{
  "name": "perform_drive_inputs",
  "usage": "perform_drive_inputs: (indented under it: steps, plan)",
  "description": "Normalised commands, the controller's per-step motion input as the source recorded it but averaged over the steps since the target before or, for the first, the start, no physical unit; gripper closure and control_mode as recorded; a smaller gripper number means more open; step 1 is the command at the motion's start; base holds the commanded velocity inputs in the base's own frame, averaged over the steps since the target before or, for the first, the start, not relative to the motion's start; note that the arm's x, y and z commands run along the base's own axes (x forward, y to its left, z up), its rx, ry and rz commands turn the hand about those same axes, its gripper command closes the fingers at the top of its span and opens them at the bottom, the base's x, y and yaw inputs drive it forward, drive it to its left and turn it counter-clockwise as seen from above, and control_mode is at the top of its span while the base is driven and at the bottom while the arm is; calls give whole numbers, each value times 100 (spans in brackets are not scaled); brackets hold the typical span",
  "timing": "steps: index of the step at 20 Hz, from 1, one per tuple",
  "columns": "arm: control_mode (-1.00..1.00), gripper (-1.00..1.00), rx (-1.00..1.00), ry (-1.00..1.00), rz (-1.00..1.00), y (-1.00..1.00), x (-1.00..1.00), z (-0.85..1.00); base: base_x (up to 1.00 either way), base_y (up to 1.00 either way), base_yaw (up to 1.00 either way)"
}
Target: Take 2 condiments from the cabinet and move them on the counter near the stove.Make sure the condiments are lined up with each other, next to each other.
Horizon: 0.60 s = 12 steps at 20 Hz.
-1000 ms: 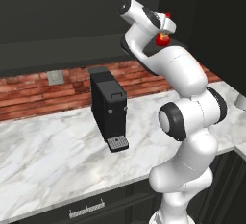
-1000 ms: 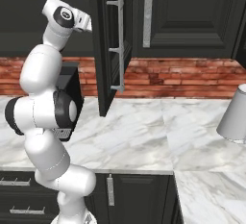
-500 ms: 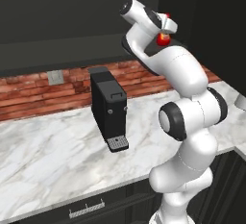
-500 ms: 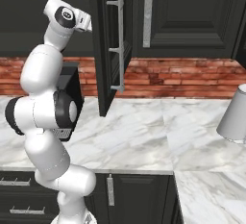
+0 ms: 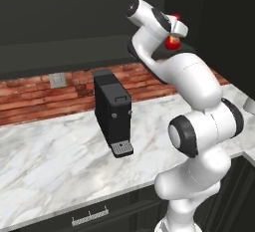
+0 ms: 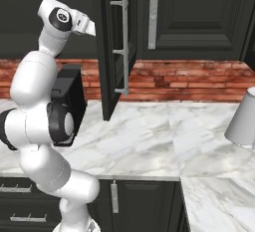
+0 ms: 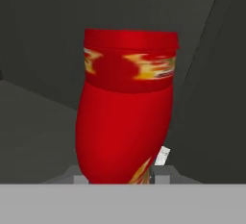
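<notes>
The arm is up at the cabinet (image 6: 107, 47), gripper (image 7: 120, 177) clamped on the red bottle (image 7: 126, 107), which sits high inside the cupboard, leaning slightly. Rounded red body, red cap, yellow flame band. No condiment is on the counter (image 5: 55, 161) yet, so both condiments remain to be moved.

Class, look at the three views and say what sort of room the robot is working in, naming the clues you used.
A home-style kitchen, rendered. The clues: a marble counter over dark drawers, a red brick backsplash under dark wall cabinets, and a black coffee machine on the counter.
</notes>
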Motion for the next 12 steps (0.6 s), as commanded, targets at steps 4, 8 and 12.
perform_drive_inputs:
  steps: [4,8,12]
  plan:
    - [-100,100,0,-12,1,0,-52,0,0,0,0]
    - [-100,100,0,-13,11,8,-57,10,0,0,0]
    - [-100,100,-1,-5,26,9,-86,12,0,0,0]
